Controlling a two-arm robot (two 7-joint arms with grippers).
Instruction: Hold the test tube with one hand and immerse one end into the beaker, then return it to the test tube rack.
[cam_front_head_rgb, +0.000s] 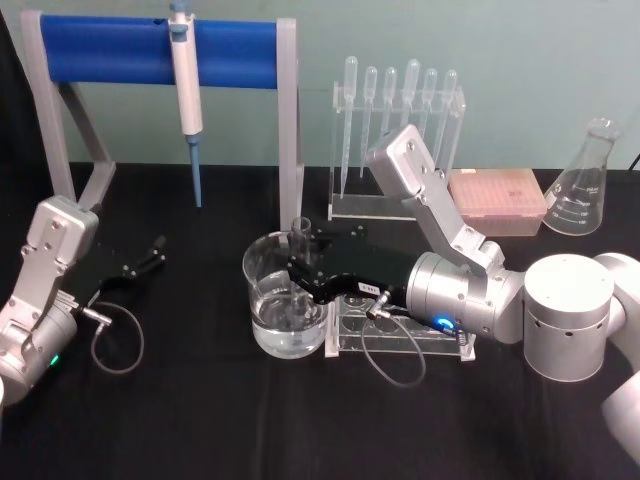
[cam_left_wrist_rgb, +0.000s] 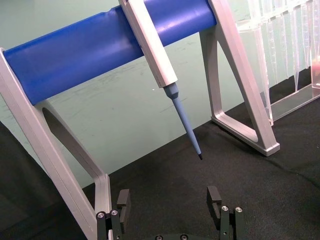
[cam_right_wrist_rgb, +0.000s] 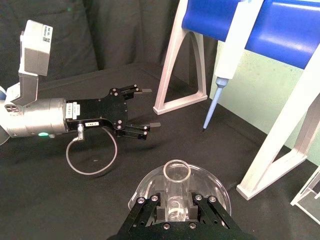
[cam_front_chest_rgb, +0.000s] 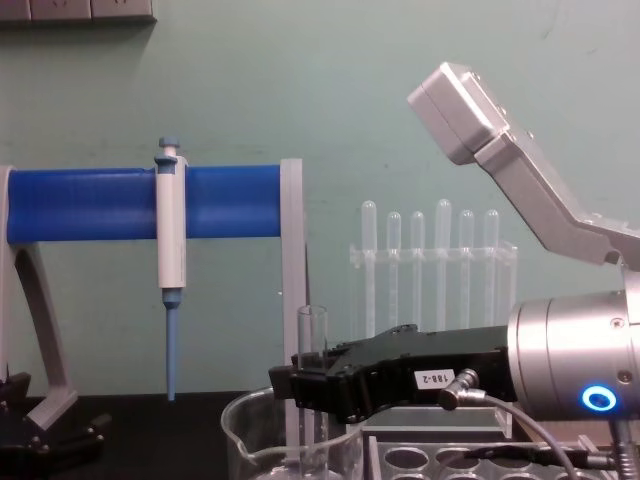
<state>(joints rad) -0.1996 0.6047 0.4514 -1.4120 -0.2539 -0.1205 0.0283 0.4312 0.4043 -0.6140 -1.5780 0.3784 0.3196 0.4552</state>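
Chest view first: the right gripper (cam_front_chest_rgb: 300, 385) reaches in from the right. Its black jaws are clamped on the test tube (cam_front_chest_rgb: 314, 335), which stands upright. The tube's open rim is above the jaws and its lower part is down inside the beaker (cam_front_chest_rgb: 248, 440). The beaker sits on the black table (cam_front_head_rgb: 200, 420) just to the left of the clear test tube rack (cam_front_head_rgb: 400, 335) and has clear liquid in its bottom. The tube's lower end reaches that liquid, as the head view shows through the glass. Well off to the left, the left gripper (cam_front_head_rgb: 155, 250) hangs low over the table near the foot of the blue pipette stand (cam_front_head_rgb: 160, 50), jaws spread wide and holding nothing.
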